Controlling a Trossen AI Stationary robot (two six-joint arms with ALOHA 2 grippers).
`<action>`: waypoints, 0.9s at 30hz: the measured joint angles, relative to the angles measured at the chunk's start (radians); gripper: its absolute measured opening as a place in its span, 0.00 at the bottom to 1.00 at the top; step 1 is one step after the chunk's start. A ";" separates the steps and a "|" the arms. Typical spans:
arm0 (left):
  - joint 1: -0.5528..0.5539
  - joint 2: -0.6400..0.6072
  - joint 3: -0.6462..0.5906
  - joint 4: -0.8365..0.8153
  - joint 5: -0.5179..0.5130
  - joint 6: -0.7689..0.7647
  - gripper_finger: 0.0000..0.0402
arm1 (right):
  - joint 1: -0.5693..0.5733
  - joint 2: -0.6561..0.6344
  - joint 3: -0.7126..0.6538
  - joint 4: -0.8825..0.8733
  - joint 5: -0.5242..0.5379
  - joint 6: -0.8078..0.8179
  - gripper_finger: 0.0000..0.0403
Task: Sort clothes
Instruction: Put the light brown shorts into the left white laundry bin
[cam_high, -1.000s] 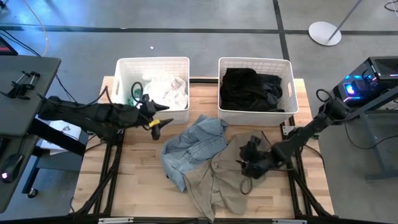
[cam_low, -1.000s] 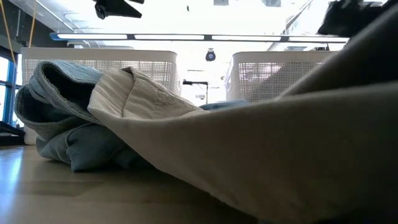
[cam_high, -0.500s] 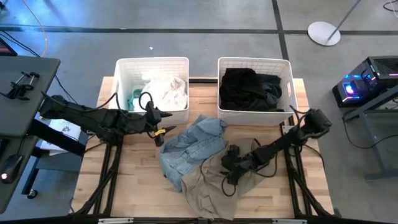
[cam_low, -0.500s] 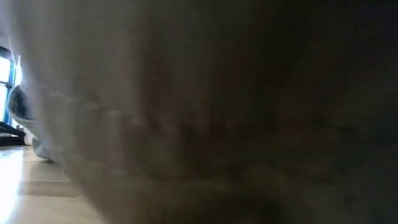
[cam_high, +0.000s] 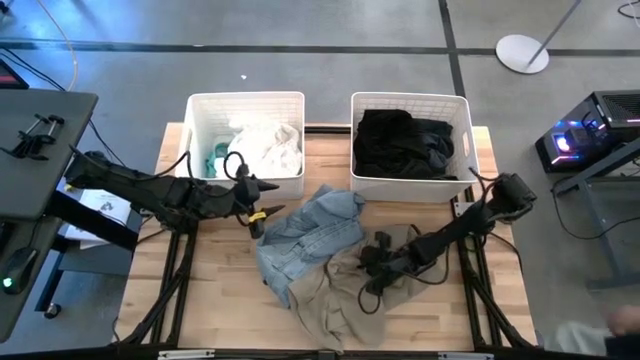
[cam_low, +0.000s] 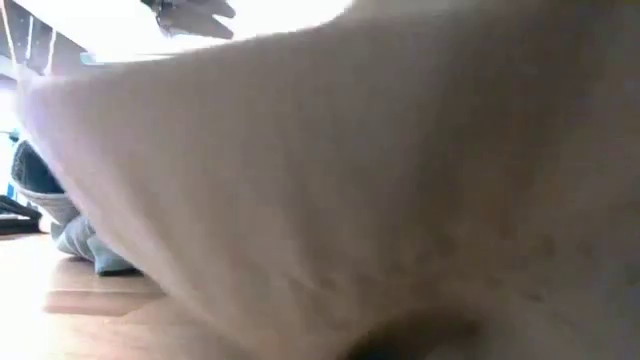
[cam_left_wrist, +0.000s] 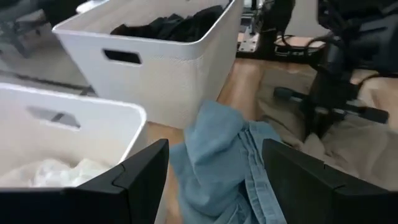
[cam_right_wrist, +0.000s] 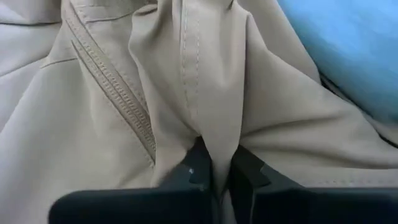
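Observation:
A beige garment (cam_high: 345, 295) lies bunched on the table's near middle, partly over a light blue denim garment (cam_high: 305, 235). My right gripper (cam_high: 368, 272) is low on the beige garment and shut on a fold of it (cam_right_wrist: 211, 118). My left gripper (cam_high: 258, 212) is open and empty, above the table between the left basket and the denim (cam_left_wrist: 224, 155). White and teal garments (cam_high: 262, 145) lie in the left basket. Black garments (cam_high: 400, 135) lie in the right basket. In the low view the beige cloth (cam_low: 400, 200) fills nearly the whole picture. My right gripper pinches a raised fold of the beige garment (cam_right_wrist: 214, 146) between its two fingers (cam_right_wrist: 193, 171), next to a stitched seam (cam_right_wrist: 118, 106). The cloth bunches into pleats that run into the fingers. The rest of the garment lies on the table.
Two white lattice baskets stand at the table's far edge, the left basket (cam_high: 200, 110) and the right basket (cam_high: 462, 130). Bare wood (cam_high: 210, 290) shows at the near left. A dark desk (cam_high: 30, 150) stands left of the table.
My right gripper has moved toward the table's left and a little toward its near edge, across the beige garment. The beige cloth has been pushed and bunched toward the near edge, where it now blocks the low view. My left gripper has gone slightly down toward the denim.

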 joint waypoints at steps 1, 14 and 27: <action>-0.006 0.006 0.000 0.012 0.000 0.009 0.62 | 0.002 -0.028 -0.003 -0.010 0.015 0.015 0.03; -0.106 0.139 0.001 0.375 -0.239 0.292 0.62 | 0.159 -0.514 -0.002 0.124 0.536 -0.213 0.02; -0.045 0.213 0.001 0.536 -0.072 0.315 0.62 | 0.091 -0.600 0.001 0.426 0.497 -0.699 0.02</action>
